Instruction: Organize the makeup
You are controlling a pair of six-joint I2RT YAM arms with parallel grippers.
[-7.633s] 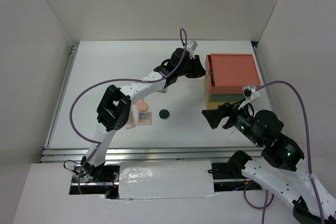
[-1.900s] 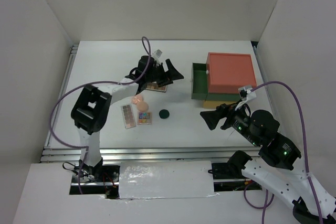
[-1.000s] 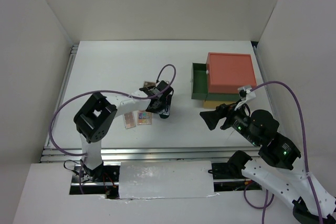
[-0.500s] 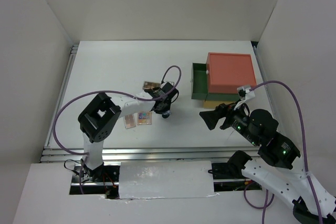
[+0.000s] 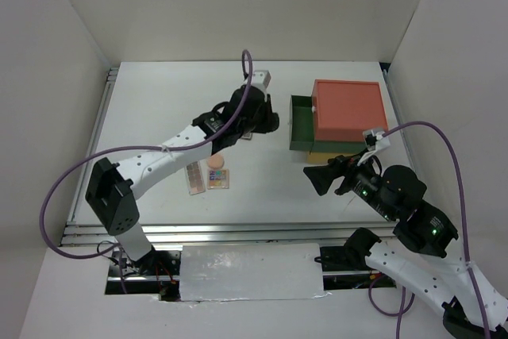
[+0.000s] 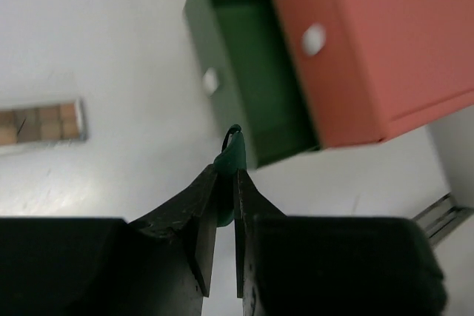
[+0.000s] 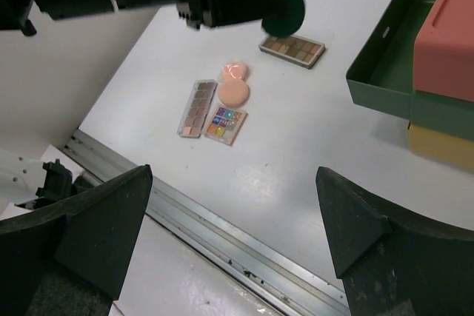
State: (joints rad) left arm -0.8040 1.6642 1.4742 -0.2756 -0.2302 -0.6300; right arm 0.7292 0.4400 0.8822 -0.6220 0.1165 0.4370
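My left gripper [image 5: 268, 121] is shut on the dark green disc [image 7: 287, 7] and holds it in the air beside the open green drawer [image 5: 299, 123]. In the left wrist view the disc [image 6: 231, 158] shows edge-on between the fingers [image 6: 206, 205], just before the drawer's front [image 6: 222, 101]. On the table lie a long palette [image 7: 195, 108], the square multicoloured palette [image 7: 226, 124], two peach compacts [image 7: 232, 93] and a second long palette [image 7: 292, 48]. My right gripper [image 5: 321, 179] is open and empty, above the table's front right. No green tubes are in view.
The red, green and yellow drawer box [image 5: 349, 109] stands at the back right, with only its green drawer pulled out to the left. White walls close in the table on three sides. A metal rail [image 7: 244, 246] runs along the near edge.
My left gripper closed on the dark green disc on the table, lifted it and carried it back and to the right, towards the open green drawer. The right arm has hardly moved.
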